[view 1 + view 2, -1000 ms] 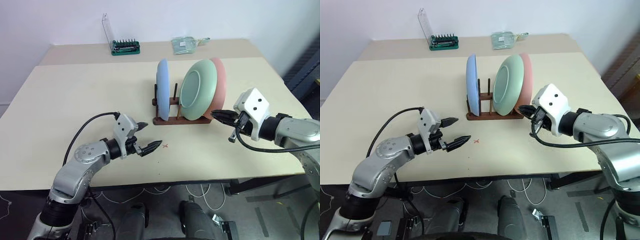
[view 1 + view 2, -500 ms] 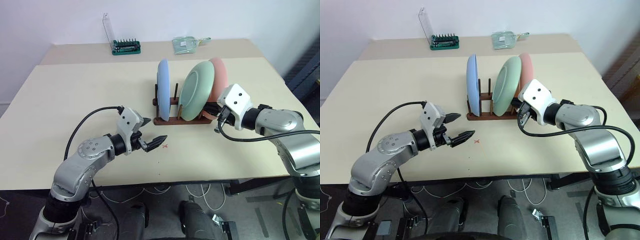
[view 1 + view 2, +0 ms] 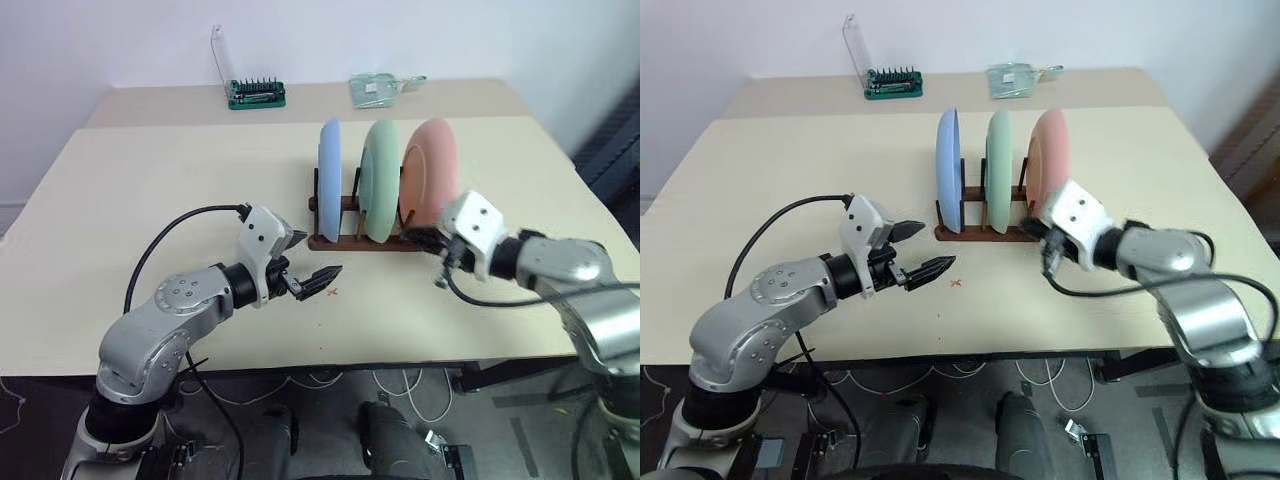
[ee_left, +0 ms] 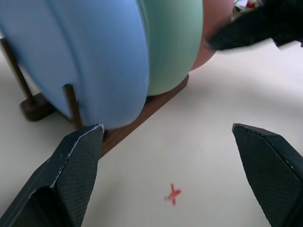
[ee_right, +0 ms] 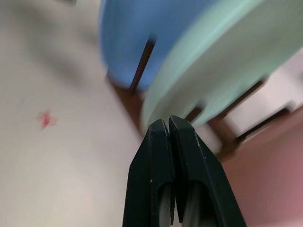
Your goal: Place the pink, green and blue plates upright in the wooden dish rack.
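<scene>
All three plates are seated upright in the wooden dish rack (image 3: 360, 238). Right gripper (image 3: 1040, 229) fingers pressed together, possibly touching the rack end; slow retreat advised. Left gripper (image 3: 308, 262) fingers spread, empty.

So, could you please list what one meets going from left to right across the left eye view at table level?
left end effector → red cross mark → blue plate → green plate → pink plate → right end effector
</scene>
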You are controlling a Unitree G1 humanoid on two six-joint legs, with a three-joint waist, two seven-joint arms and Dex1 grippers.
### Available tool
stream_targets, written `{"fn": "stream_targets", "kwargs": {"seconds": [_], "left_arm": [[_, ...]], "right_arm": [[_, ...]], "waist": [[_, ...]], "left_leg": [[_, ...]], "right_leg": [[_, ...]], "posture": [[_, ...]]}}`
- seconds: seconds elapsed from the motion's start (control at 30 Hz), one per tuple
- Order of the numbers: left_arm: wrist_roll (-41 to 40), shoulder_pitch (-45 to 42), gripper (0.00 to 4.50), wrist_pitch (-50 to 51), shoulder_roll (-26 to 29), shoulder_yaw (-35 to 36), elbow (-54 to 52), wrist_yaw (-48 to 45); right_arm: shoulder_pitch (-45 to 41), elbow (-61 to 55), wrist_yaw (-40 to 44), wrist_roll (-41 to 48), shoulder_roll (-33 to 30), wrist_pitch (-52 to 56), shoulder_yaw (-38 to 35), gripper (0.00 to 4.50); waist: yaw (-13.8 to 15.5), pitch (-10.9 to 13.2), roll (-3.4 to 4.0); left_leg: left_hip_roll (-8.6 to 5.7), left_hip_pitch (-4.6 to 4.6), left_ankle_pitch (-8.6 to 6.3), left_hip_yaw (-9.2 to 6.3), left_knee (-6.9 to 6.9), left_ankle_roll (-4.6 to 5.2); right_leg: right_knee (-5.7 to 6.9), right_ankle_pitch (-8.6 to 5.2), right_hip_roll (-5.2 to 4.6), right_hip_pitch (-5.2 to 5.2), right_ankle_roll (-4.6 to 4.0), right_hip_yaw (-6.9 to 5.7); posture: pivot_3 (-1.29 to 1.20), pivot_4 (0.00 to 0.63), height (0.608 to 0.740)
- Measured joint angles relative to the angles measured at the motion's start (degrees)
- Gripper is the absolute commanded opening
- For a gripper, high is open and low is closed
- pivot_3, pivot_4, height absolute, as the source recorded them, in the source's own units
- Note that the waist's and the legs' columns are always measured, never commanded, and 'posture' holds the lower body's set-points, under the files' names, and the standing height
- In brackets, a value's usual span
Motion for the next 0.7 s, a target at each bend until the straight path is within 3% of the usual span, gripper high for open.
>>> {"fn": "stream_targets", "kwargs": {"seconds": [0.1, 0.33, 0.7], "left_arm": [[0.7, 3.0, 4.5, -0.5, 3.0, 2.2, 0.7, -0.3], [4.4, 9.4, 4.5, -8.0, 8.0, 6.6, 8.6, -3.4], [9.4, 16.6, 4.5, -20.5, 7.8, 8.9, 16.0, -5.8]], "right_arm": [[8.7, -0.4, 2.4, 3.2, 0.0, 0.2, -5.9, 0.07], [13.9, 7.1, 0.4, 3.2, 3.3, -4.2, -13.1, 0.07], [6.4, 20.7, 0.9, 1.6, 4.7, -11.9, -12.1, 0.07]], "waist": [[0.0, 0.0, 0.04], [0.2, 0.0, 0.03], [0.2, 0.0, 0.06]], "left_leg": [[0.03, 0.05, 0.0, 0.12, 0.01, 0.01], [0.04, 0.12, 0.0, 0.15, 0.04, 0.0], [0.04, 0.12, 0.0, 0.15, 0.03, 0.0]], "right_leg": [[0.01, -0.01, 0.0, -0.02, -0.03, 0.05], [-0.02, -0.09, 0.01, 0.08, -0.19, 0.06], [-0.02, -0.08, -0.01, 0.07, -0.17, 0.07]], "posture": [[0.0, 0.15, 0.74], [0.0, 0.15, 0.74], [0.0, 0.15, 0.74]]}}
